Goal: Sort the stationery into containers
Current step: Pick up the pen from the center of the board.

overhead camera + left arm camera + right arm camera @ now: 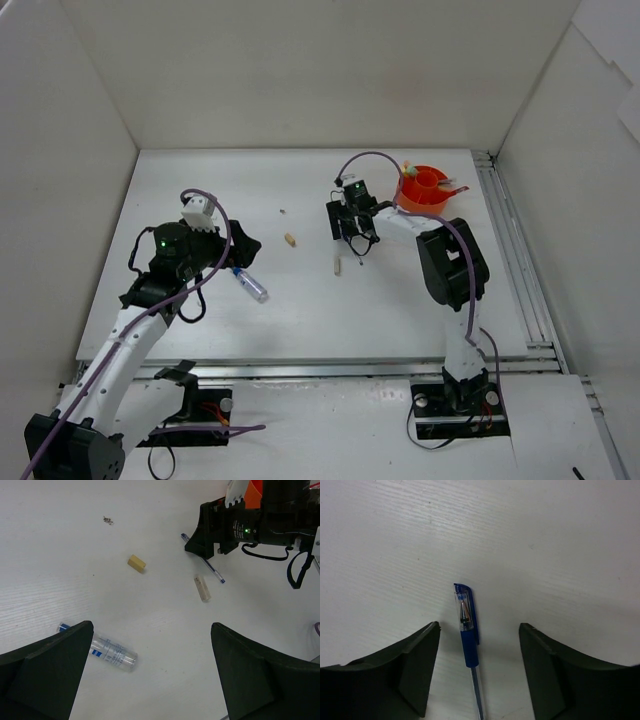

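Observation:
The orange pot point(425, 188) stands at the back right with a few pieces of stationery in it. My right gripper point(480, 630) is low over the table just left of the pot. Its jaws stand open on either side of a blue pen point(467, 625) without touching it. My left gripper point(152, 640) hovers open over the table's left half with nothing between its fingers. A clear tube with a blue cap point(107, 651) lies beside its left finger. Between the arms lie a beige stub point(136, 563) and a slim pale stick point(202, 588).
White walls close in the table on three sides. A metal rail point(510, 250) runs along the right edge near the pot. A tiny dark scrap point(107, 520) lies on the far table surface.

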You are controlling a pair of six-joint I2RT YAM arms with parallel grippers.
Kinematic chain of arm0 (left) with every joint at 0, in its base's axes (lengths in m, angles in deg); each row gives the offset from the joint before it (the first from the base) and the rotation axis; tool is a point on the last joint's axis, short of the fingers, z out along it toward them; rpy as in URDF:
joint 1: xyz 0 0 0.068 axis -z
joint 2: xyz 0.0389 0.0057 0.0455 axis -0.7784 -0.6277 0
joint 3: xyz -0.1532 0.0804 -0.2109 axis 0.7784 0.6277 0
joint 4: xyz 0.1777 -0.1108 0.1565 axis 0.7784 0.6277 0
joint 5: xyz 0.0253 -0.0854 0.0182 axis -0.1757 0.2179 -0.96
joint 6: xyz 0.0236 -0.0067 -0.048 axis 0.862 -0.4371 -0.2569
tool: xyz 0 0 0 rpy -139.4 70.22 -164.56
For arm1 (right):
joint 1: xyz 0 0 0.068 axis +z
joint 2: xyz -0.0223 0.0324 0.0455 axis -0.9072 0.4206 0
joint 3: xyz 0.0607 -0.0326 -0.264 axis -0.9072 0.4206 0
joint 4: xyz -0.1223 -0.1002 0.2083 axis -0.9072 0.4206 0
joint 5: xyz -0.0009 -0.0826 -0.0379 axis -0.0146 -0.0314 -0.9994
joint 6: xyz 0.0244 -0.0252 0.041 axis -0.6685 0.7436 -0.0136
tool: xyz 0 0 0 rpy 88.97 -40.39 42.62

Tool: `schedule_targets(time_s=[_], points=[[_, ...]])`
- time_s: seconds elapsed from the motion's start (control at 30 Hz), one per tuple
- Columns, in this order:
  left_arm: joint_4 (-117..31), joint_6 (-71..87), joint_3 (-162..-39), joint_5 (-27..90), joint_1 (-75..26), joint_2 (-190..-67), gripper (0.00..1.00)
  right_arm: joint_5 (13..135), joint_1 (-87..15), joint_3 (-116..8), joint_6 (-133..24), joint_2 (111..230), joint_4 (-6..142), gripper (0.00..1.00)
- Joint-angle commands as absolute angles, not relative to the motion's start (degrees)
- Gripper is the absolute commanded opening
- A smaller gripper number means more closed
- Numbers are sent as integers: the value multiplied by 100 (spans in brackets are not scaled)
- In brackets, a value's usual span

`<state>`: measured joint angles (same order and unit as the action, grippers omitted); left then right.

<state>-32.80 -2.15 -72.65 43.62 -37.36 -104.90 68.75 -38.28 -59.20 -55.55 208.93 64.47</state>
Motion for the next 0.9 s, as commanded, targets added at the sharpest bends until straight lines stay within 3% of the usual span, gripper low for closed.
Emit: schedule_targets(time_s=[0.0,0.1,0.33,0.63,0.87], points=[[-3406,-212,-7344,4297,-3732,-10435,100,6463,-3656,-6150,-5595,20891,6541,58],[-3415,-221,-7327,4288,-3732,-10391,100,6243,-3586,-6115,-5569,20856,6541,29],[-3424,-282,-7257,4332,-3732,-10189,100,6242,-3524,-6001,-5455,20417,6427,1],[-3266,-370,-7107,4279,-3732,-9689,100,6357,-3559,-4245,-5087,18406,3751,0],[-3406,-300,-7160,4297,-3679,-9740,100,6015,-4192,-2943,-4901,17087,1841,0]])
